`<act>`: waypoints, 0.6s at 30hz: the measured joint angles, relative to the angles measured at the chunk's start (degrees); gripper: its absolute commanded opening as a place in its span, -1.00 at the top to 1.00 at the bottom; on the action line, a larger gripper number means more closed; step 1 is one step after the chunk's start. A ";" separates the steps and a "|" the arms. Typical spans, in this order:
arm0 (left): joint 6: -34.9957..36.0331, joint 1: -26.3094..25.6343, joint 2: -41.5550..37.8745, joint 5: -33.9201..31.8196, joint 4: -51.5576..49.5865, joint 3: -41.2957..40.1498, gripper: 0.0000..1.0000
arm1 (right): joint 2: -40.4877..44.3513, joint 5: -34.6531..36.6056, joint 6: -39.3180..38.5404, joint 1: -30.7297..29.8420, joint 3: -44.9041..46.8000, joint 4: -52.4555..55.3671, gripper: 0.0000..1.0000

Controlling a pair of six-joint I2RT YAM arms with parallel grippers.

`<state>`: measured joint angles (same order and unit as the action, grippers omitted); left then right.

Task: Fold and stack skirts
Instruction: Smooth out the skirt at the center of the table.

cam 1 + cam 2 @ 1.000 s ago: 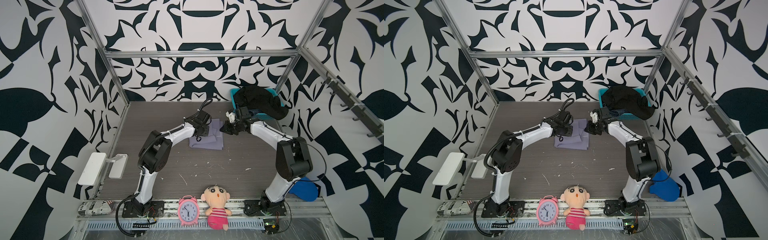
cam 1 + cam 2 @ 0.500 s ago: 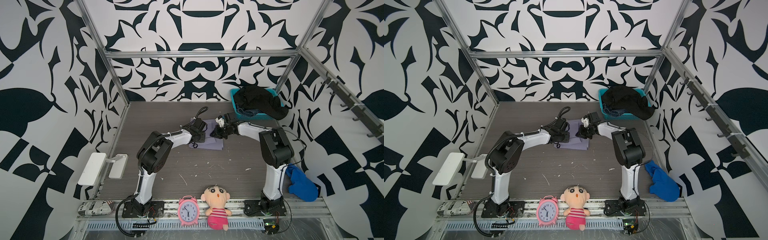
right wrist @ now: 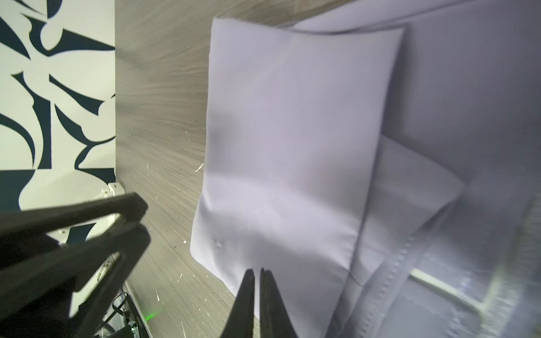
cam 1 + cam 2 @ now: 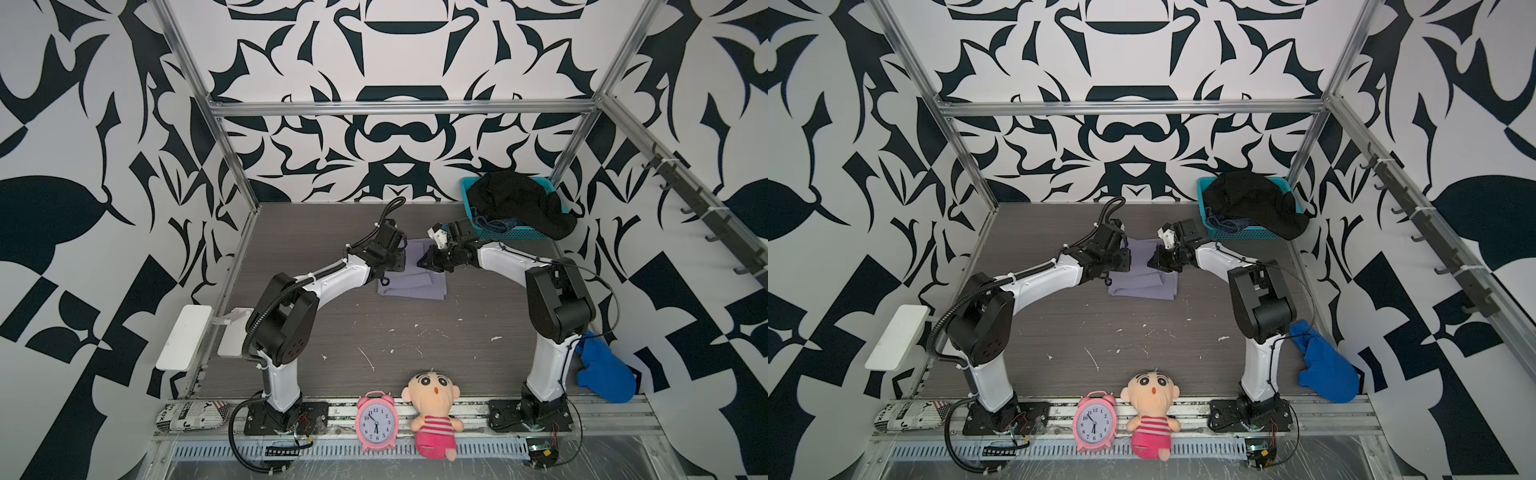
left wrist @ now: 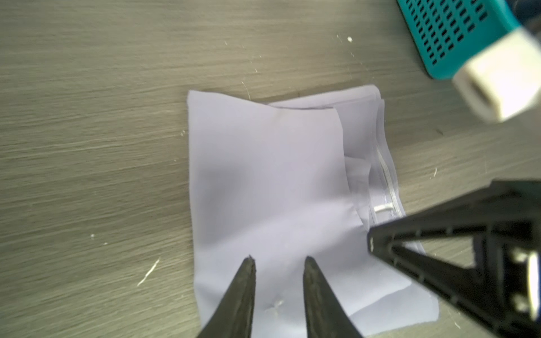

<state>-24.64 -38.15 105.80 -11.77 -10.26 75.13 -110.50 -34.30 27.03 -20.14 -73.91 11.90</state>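
The left claw is open a little and holds nothing. Its tips are over the purple skirt. The right claw is pinched shut at that skirt's edge; I cannot tell if it grips cloth. The purple skirt lies folded on the table. One basket holds the black skirt and the jeans skirt. Three skirts, two claws.

Both top views look steeply down from high above the front edge and take in the whole table. The wrist views sit close, looking past the left gripper and right gripper at the lavender skirt, which all four views share.
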 measured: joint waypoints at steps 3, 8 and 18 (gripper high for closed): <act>-0.17 0.31 0.07 -0.02 0.37 -2.67 0.39 | -1.14 0.26 -0.59 -0.33 1.25 0.28 0.80; -0.17 0.39 0.83 -0.98 -0.55 -5.33 0.37 | -2.93 1.95 -1.81 -0.31 2.27 1.86 0.81; 2.71 0.55 -0.13 -3.28 -1.90 -2.58 0.31 | -1.18 3.23 -4.15 -0.31 0.92 5.38 0.85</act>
<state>-21.93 -37.60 105.67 -15.05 -12.16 72.55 -111.68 -31.07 22.87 -20.45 -72.99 17.28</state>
